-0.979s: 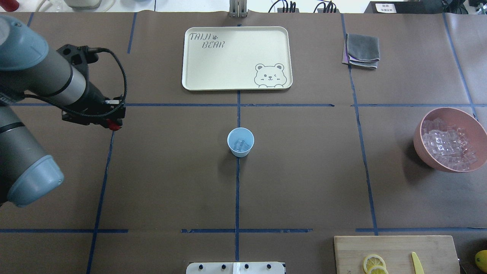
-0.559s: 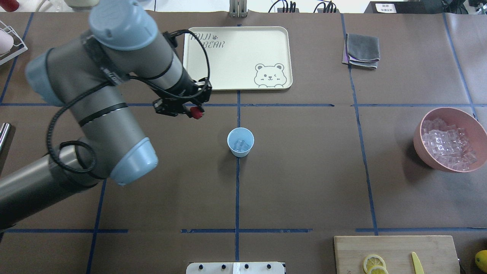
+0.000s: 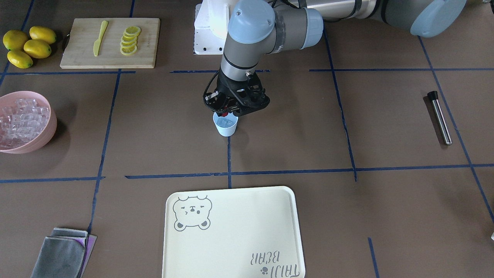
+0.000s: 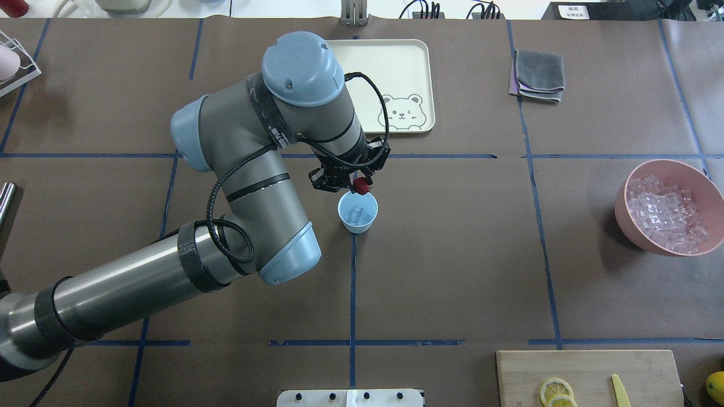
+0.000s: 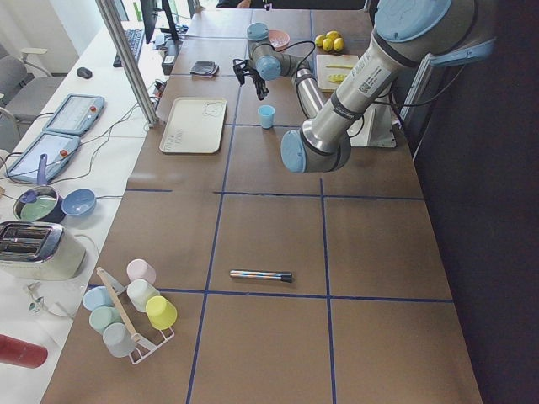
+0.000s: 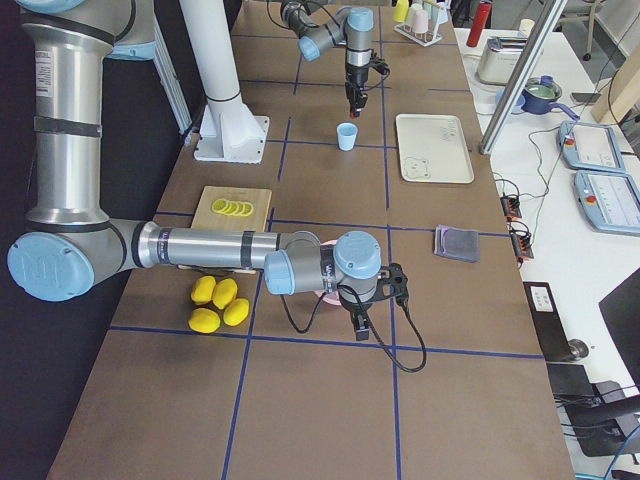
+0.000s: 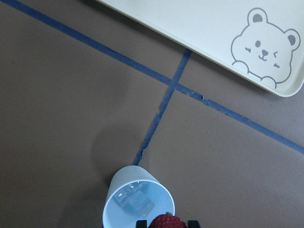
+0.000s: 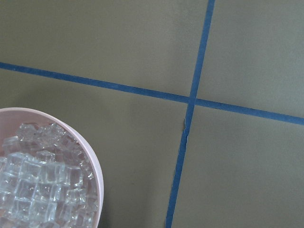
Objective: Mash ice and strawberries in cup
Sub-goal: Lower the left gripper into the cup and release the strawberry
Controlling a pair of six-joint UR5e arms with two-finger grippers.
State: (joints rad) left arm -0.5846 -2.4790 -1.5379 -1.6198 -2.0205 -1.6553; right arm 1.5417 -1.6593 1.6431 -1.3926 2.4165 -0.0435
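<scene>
Nearest the left wrist camera, you had the left jaws closed on the strawberry (image 7: 166, 221), with one dark tip showing at each side of it. The berry hung above the cup (image 7: 119, 181), over the edge of the rim rather than the middle of the mouth, and it was not yet inside. The ice (image 7: 135, 199), a few clear cubes, lay at the bottom of the cup. The cup stood upright on the worktop (image 7: 71, 118), on a strip of blue tape (image 7: 164, 102).

To do this step well, you needed to shift the jaws until the berry sat over the centre of the mouth. You then needed to lower it close to the ice before opening. A drop from height would likely have bounced off the cubes or struck the rim. The cup looked light and nothing held it, so any contact between the jaws and its wall could have tipped it.

Beyond the cup lay the bear tray (image 7: 204, 28), well apart from it. Farther off, the right jaws hung near the pink bowl (image 8: 97, 183) of ice cubes. You could not tell from these views whether they were wide or narrow.
</scene>
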